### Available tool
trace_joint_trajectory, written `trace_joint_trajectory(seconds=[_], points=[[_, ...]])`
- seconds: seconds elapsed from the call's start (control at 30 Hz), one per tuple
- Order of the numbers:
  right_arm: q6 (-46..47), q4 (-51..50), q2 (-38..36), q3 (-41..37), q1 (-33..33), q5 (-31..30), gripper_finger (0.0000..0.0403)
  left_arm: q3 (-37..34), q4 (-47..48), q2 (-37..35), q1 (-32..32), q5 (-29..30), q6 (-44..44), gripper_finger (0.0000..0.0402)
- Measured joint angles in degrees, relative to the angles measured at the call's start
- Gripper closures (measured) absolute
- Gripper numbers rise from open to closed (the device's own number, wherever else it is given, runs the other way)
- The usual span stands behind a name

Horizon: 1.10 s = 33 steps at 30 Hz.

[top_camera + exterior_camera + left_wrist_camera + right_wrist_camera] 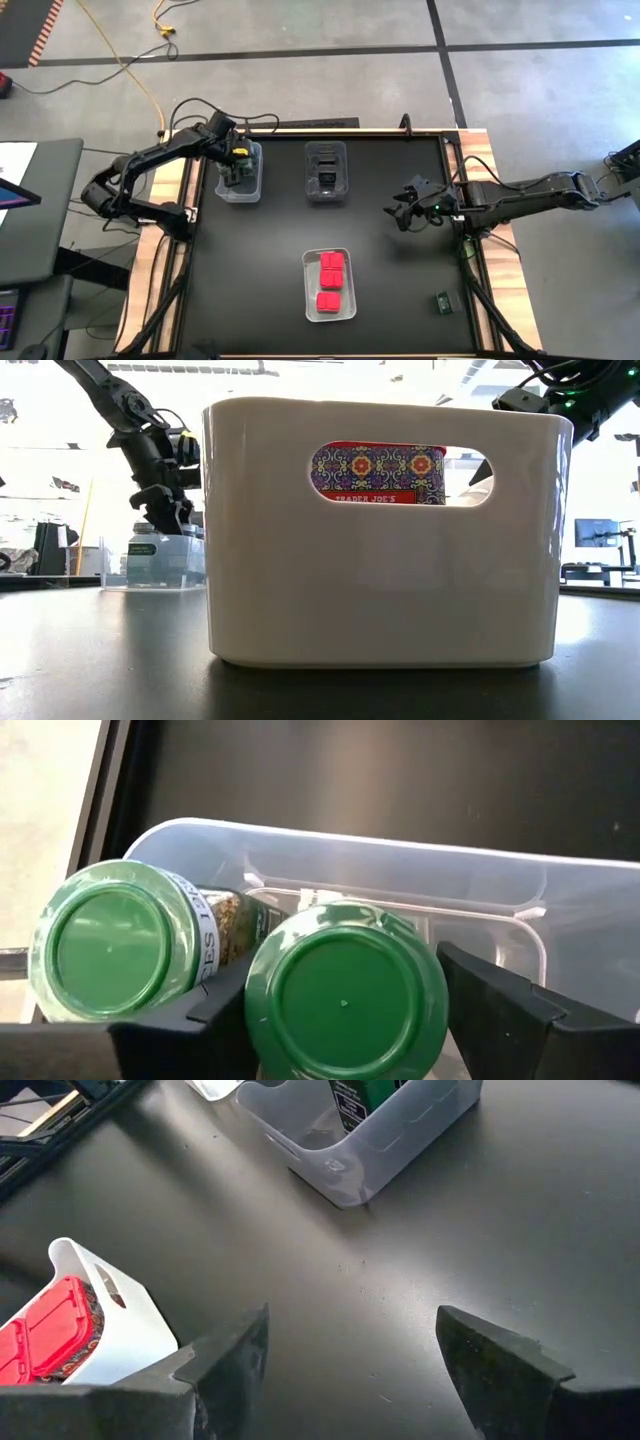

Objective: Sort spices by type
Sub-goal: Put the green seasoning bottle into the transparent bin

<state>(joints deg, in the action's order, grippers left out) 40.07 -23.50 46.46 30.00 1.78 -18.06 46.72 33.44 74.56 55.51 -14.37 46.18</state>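
Two green-lidded spice jars sit in the clear bin [238, 185] at the far left. One jar [345, 1005] stands upright and the other [115, 955] leans tilted beside it. My left gripper [345, 970] is open above the bin, pointing steeply down, a finger on either side of the upright jar's lid. At least one dark box stands in the middle clear bin [326, 172]. Red packets [330, 280] lie in the near white bin [346, 310]. My right gripper [402, 212] hangs open over bare table at the right and holds nothing. My left gripper straddles the upright jar's green lid [300, 970] from above. No gap shows between the lid and either finger [490, 990]. I cannot tell whether the finger [225, 1010] wedged between the two jars touches either jar.
One dark box [443, 302] lies alone on the table near the right front corner. In the low view the white bin [380, 560] fills the foreground, with a red packet [378, 473] showing through its handle hole. Bare tabletop [420, 1250] lies between the bins.
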Motion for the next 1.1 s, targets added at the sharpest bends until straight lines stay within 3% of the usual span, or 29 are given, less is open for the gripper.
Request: trace_joint_trajectory(seconds=[0.67,1.1], points=[[0.0,0.0,0.0,0.0,0.0,0.0,0.0090,0.0,0.0,-0.1,0.0,-1.6,-0.2,0.0143],[0.0,0.0,0.0,0.0,0.0,0.0,0.0090,0.0,0.1,-9.6,0.0,0.4,-0.5,0.0142]])
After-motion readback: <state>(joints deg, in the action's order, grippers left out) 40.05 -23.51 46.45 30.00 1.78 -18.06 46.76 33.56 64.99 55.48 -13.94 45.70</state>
